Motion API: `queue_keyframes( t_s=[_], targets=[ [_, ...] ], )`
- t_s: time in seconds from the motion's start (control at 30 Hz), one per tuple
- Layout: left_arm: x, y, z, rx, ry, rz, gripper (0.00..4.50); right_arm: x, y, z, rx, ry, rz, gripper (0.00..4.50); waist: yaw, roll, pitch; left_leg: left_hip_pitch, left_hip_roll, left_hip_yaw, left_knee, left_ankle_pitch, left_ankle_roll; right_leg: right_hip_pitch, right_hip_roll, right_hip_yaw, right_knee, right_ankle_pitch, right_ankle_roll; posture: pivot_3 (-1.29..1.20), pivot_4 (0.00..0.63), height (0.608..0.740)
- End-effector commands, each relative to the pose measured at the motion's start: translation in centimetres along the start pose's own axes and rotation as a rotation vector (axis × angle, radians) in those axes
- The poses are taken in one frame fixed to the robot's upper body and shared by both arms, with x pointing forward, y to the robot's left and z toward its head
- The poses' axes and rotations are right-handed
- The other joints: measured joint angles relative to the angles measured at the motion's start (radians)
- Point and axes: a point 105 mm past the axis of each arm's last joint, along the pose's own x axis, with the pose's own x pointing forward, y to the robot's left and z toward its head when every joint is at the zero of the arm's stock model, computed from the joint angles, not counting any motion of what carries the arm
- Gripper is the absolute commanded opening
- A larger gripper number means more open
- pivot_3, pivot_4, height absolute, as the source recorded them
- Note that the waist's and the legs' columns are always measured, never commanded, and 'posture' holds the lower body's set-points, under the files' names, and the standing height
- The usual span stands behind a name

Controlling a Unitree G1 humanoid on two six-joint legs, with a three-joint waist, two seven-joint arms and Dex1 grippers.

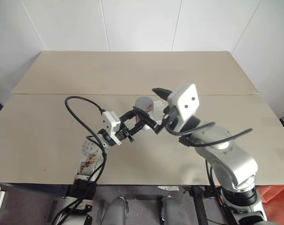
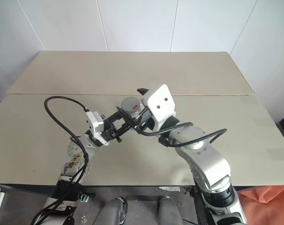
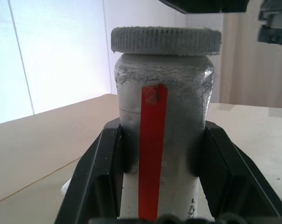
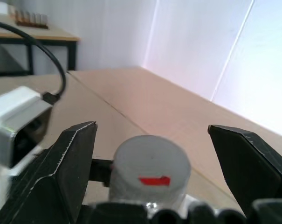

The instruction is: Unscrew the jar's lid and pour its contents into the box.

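Note:
My left gripper [image 3: 164,128] is shut on the jar [image 3: 165,88], holding it in the air above the table, its two black fingers [image 3: 108,163] pressed to the jar's sides. A red strip runs up the jar's wall. The grey ribbed lid [image 3: 166,39] sits on the jar's mouth and bears a small red mark [image 4: 154,179]. My right gripper [image 4: 152,135] is open, one finger on each side of the lid [image 4: 152,161] with a gap to it on both sides. The grippers meet over the middle of the table [image 1: 146,110]. The contents and the box are hidden.
The beige table [image 1: 48,136] is made of two boards with a seam [image 1: 85,94] across it. White walls stand behind it and to the sides. A black cable [image 1: 78,105] loops out to the left of my left wrist. Another table [image 4: 33,30] stands far off.

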Motion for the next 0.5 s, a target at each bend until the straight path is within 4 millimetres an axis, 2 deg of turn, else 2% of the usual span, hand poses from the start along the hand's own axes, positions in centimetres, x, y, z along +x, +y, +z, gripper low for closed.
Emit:
queue_keyframes(
  t_s=[0.03,0.5],
  targets=[
    [0.6,0.1,1.3,0.045,-0.050,-0.005,1.88,0.1,0.3,0.9,-0.022,-0.044,-0.017,4.48,-0.002,0.000,0.000,0.000,0.000,0.000,0.000,0.000,0.000,0.000,0.000,0.000,0.000,0.000,0.000,0.00,0.150,0.740],
    [0.6,-0.3,1.6,0.029,-0.070,0.002,1.88,0.7,-0.4,-0.3,0.022,-0.016,-0.056,4.48,-0.004,0.000,0.000,0.000,0.000,0.000,0.000,0.000,0.000,0.000,0.000,0.000,0.000,0.001,-0.002,0.00,0.150,0.740]
  ],
)
